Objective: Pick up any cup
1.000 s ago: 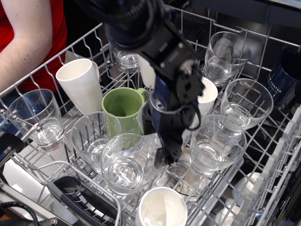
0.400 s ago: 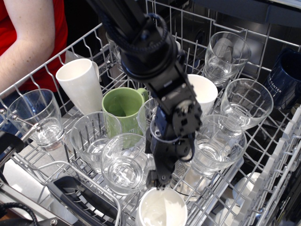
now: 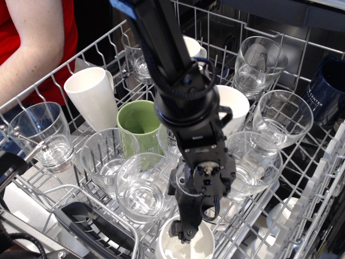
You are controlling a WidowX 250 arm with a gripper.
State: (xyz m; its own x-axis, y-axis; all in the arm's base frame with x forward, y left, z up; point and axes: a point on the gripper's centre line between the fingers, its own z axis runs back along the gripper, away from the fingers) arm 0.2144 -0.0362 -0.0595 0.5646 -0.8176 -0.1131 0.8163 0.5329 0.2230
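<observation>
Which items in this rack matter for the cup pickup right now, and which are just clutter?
In play:
- white cup at the rack's near edge
- hand, reaching into that cup's mouth

Just sitting there:
- green mug
- tall white tumbler
- clear glasses, e.g.
- navy mug
- second white cup behind the arm
- dishwasher rack

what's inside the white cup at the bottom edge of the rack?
The gripper tip reaches into the white cup through its mouth. The inside that shows is plain white, nothing else visible. The gripper covers the upper middle of the interior, and the frame cuts off the bottom.
</observation>
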